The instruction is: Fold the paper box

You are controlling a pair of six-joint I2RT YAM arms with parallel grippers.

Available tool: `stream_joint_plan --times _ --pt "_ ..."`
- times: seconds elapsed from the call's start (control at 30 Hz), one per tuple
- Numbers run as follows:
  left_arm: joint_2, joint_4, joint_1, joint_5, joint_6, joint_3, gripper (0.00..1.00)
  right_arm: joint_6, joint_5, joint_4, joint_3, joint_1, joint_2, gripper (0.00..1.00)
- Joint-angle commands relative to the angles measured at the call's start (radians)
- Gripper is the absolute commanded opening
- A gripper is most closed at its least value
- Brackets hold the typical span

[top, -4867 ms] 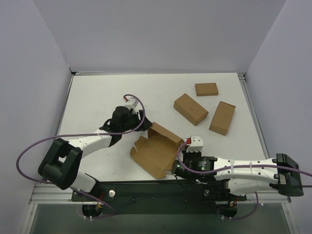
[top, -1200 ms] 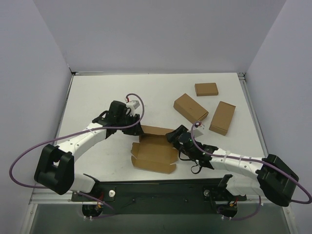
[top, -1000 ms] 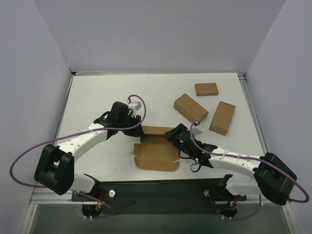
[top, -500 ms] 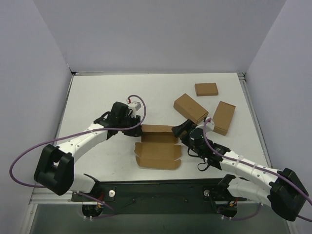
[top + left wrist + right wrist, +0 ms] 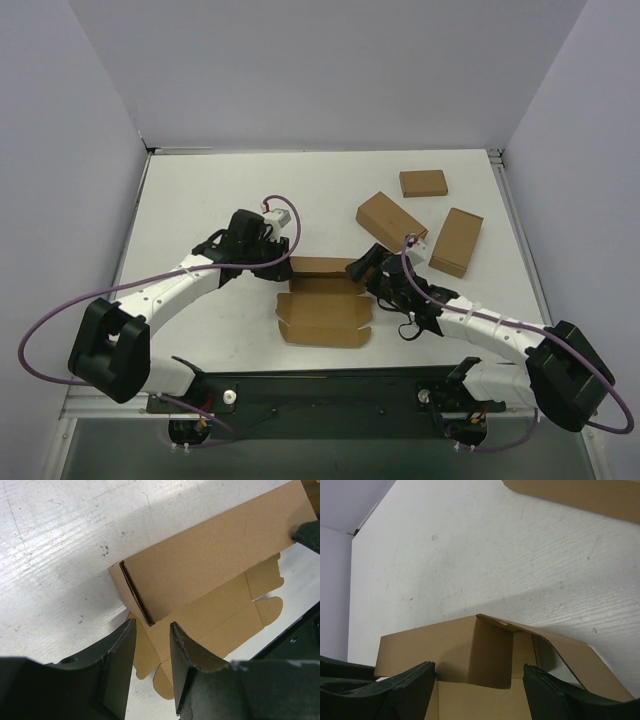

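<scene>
The paper box [image 5: 325, 318] is a brown cardboard blank lying mid-table, its rear wall [image 5: 322, 267] raised and its front panel flat with flaps spread. My left gripper [image 5: 281, 266] is at the wall's left end. In the left wrist view the jaws [image 5: 151, 630] are open, and the wall's folded corner [image 5: 142, 607] sits just ahead of the fingertips [image 5: 120, 655]. My right gripper [image 5: 366, 269] is at the wall's right end. It is open [image 5: 477, 672], its wide-set fingers [image 5: 415, 680] flanking an upright side flap [image 5: 492, 652], with nothing held.
Three small ready-made brown boxes lie at the back right: one [image 5: 392, 222] just behind my right gripper, one [image 5: 424, 183] farther back, one [image 5: 456, 241] to the right. The nearest one's edge [image 5: 580, 492] shows in the right wrist view. Bare white table [image 5: 200, 190] spreads left and behind.
My right gripper drew back to the right, opened wider, then returned to the box's right end. The box has squared up to the table edge. The left gripper has shifted sideways and narrowed its opening.
</scene>
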Motion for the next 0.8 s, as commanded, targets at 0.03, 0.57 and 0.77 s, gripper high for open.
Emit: stream_joint_plan --times 0.03,0.57,0.77 --pt "-0.016 0.005 -0.009 -0.008 0.024 0.009 0.43 -0.051 -0.074 0.132 0.073 -0.028 0.076 0.70" --pt "-0.007 -0.001 -0.023 -0.012 0.029 0.013 0.42 -0.002 -0.148 0.354 0.017 -0.040 0.160 0.38" --pt "-0.007 0.005 -0.029 -0.001 0.029 0.012 0.42 0.013 -0.131 0.437 -0.011 -0.037 0.185 0.22"
